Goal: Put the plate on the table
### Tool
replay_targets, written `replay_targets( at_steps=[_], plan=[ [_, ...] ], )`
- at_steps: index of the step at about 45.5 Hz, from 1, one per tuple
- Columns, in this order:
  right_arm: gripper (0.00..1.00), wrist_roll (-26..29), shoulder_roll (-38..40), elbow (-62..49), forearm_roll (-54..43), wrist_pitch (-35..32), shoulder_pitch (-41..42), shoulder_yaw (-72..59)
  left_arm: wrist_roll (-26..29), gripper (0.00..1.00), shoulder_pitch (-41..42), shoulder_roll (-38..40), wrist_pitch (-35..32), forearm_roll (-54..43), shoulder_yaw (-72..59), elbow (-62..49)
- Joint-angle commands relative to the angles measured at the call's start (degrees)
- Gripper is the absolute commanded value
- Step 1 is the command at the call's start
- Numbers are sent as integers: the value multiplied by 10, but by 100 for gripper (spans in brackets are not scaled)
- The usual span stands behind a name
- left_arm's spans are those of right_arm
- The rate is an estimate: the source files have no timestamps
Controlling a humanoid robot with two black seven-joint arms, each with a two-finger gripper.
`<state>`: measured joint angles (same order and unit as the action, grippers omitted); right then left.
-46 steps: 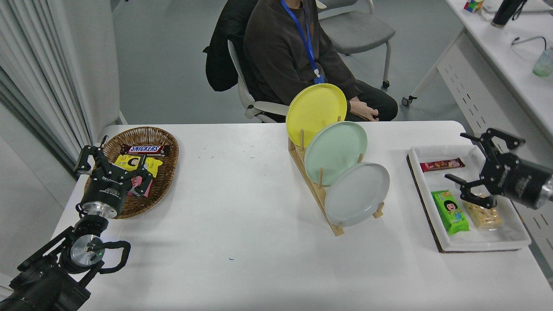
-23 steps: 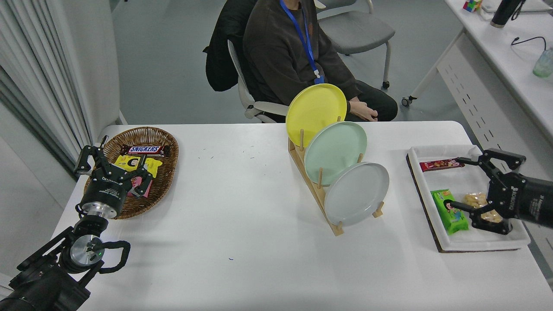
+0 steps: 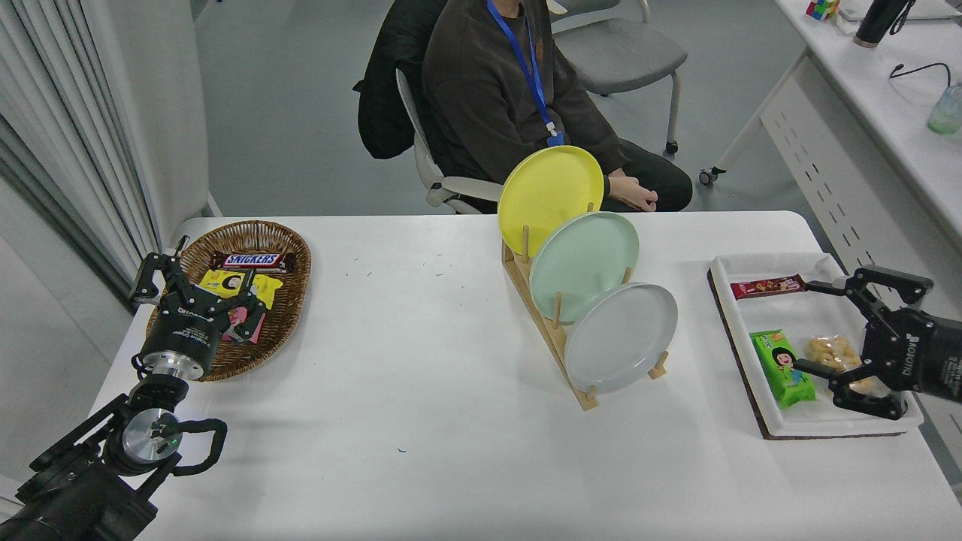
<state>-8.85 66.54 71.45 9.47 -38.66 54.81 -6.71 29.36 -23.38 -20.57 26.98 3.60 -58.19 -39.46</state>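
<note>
The pale grey plate (image 3: 621,337) stands on edge in the front slot of a wooden rack (image 3: 552,338) on the white table (image 3: 421,376), right of the middle. A mint green plate (image 3: 585,264) and a yellow plate (image 3: 549,188) stand behind it in the same rack. My right gripper (image 3: 814,327) is open and empty at the right edge, high over the white tray, well to the right of the grey plate. My left gripper (image 3: 197,282) is parked open at the lower left over a wicker basket.
A white tray (image 3: 759,417) at the right holds a red bar (image 3: 766,286), a green packet (image 3: 783,368) and a bag of nuts (image 3: 833,353). The wicker basket (image 3: 289,300) with snacks stands at the back left. A person (image 3: 518,98) sits at the far side.
My right gripper has drawn back to the right, toward the tray's front right corner. The plates and the left arm have not moved.
</note>
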Motion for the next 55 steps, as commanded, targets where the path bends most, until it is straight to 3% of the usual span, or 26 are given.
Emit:
replay_targets(
  at_steps=[1, 17, 28, 39, 49, 55],
  plan=[
    [99, 4, 3, -2, 1, -39, -1, 10, 0, 98, 0, 0, 0, 0, 0, 0],
    [99, 93, -11, -42, -8, 2, 12, 18, 0, 98, 0, 0, 0, 0, 0, 0],
    [99, 116, -32, -38, -20, 133, 17, 42, 0, 98, 0, 0, 0, 0, 0, 0],
    [99, 118, -19, 38, -12, 158, 35, 50, 0, 98, 0, 0, 0, 0, 0, 0],
    [99, 131, -22, 84, 22, 278, 53, 51, 0, 98, 0, 0, 0, 0, 0, 0],
    [99, 174, -31, 87, 36, 300, 60, 54, 0, 98, 0, 0, 0, 0, 0, 0]
  ],
)
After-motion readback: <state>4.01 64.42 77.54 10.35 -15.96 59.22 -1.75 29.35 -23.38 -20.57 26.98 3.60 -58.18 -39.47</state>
